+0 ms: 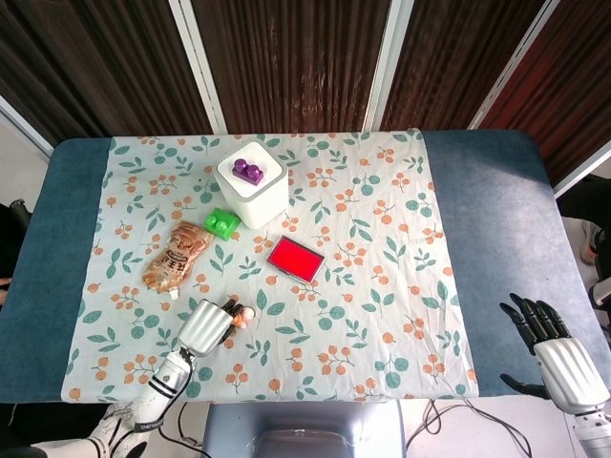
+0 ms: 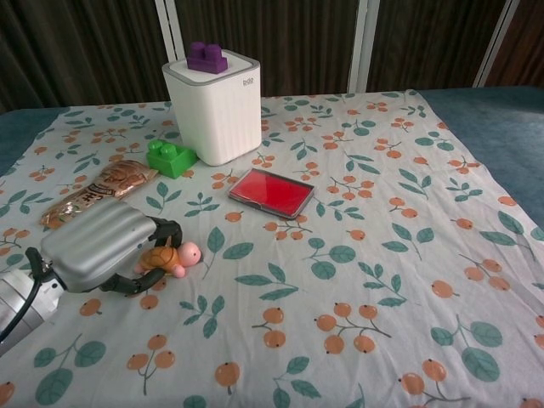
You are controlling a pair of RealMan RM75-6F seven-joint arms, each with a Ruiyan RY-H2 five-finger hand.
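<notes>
Left hand (image 2: 98, 246) rests near the front left corner of the bench (image 1: 496, 191), fingers (image 2: 166, 229) curled around a small toy turtle (image 2: 174, 257); the pink head sticks out past the fingers, the brown shell sits under them. In the head view the same hand (image 1: 205, 326) shows just behind the front edge of the floral cloth (image 1: 382, 239).

Right hand (image 1: 549, 339) is at the front right corner of the bench, off the cloth, fingers apart, holding nothing.

Behind the left hand: a snack packet (image 2: 93, 194) toward the left edge, a green toy brick (image 2: 171, 158) beside a white canister (image 2: 217, 106), and a purple toy brick (image 2: 206, 57) on the canister's lid. A flat red case (image 2: 272, 192) lies near the middle of the cloth.
</notes>
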